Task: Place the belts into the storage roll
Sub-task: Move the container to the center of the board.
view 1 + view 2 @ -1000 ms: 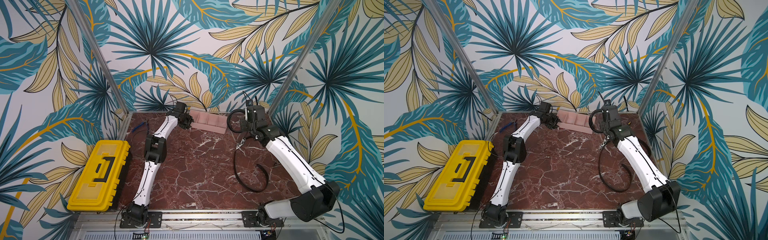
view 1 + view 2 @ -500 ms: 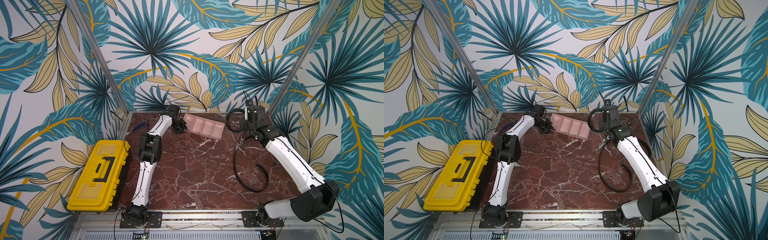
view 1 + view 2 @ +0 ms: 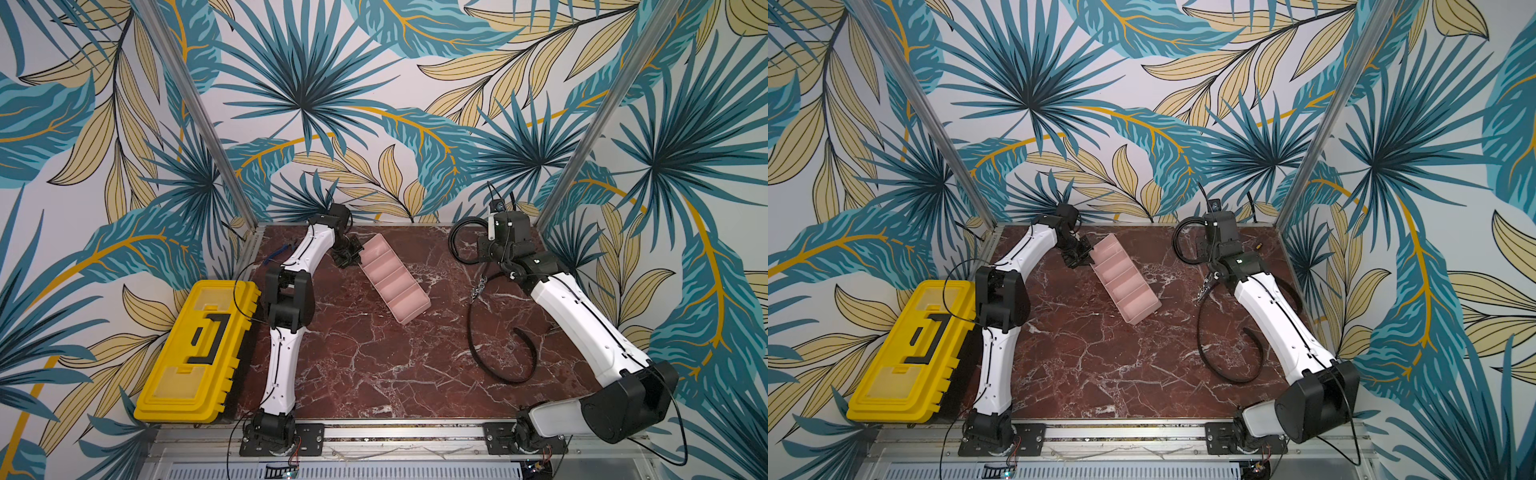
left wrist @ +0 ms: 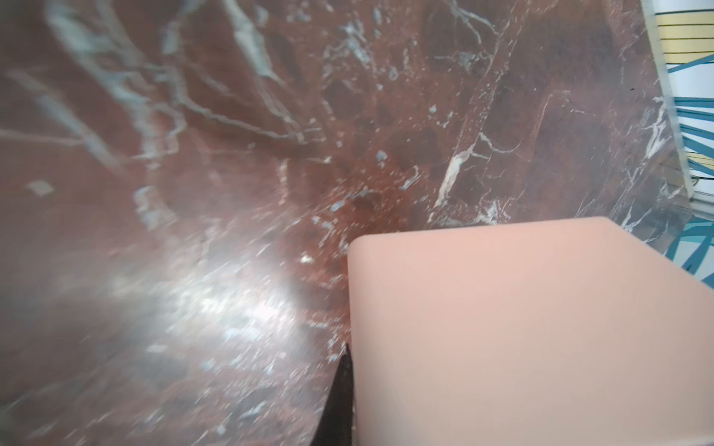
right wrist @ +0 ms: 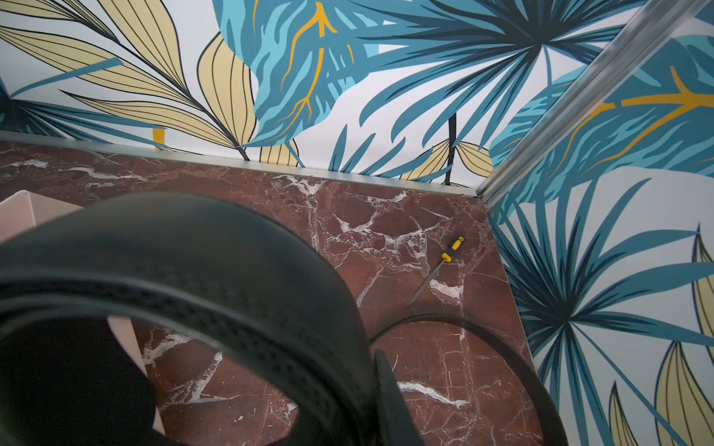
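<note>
Left gripper (image 3: pixel 348 254) sits at about 11 o'clock on the marble table (image 3: pixel 365 365), clamped tight on the far end wall of the storage roll (image 3: pixel 395 286). The left wrist view is mostly that pink wall (image 4: pixel 521 328) up close, with one dark fingertip (image 4: pixel 340 397) pressed against it. Off the table's left edge, around 8 o'clock from that gripper, there's a yellow toolbox (image 3: pixel 195 353) with its lid shut.

The storage roll lies flat and diagonal, running from the gripper toward 5 o'clock. All four compartments look bare in both top views.

Over at roughly 1 o'clock, the right gripper (image 3: pixel 487 248) is pinched narrow on a looped belt (image 5: pixel 232 251). The strap makes a round hoop held up off the table, sticking out toward 9 o'clock. A silver buckle (image 3: pixel 478 286) dangles just under that arm.

From the buckle a loose belt (image 3: pixel 509 380) curves down on edge into an open hook shape at about 4 o'clock on the table. Can't tell if it's joined to the hoop or a separate strap.

A small yellow-handled screwdriver (image 5: pixel 444 262) lies near the far right corner.
</note>
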You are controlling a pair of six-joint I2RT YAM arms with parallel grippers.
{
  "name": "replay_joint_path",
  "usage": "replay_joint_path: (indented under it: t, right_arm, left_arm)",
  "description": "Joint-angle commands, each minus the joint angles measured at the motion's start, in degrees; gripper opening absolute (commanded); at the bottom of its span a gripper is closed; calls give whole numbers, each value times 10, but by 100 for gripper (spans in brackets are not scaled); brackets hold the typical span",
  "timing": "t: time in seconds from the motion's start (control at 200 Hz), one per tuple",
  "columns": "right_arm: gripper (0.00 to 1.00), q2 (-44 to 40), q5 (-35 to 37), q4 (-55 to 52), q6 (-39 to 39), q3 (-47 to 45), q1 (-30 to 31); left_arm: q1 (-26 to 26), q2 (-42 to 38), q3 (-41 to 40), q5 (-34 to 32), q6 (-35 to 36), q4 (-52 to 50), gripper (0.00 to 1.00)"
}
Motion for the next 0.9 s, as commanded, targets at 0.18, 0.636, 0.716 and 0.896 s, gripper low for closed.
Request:
replay_joint_path:
  t: [0.18,0.636,0.716,0.896]
  right_arm:
    - [0,26,-95,39,24,15,4]
    - [0,98,-350,159,4,41,49]
    - [0,115,-388,184,7,49,54]
    - [0,149,-435,219,0,60,77]
  left_arm:
    - [37,-104,-109,-44,-18,-27,9]
    - [103,-56,-82,-21,-79,-25,10]
    - [113,-50,-79,-23,-68,-25,12]
    - [124,-27,-75,-11,-36,-27,34]
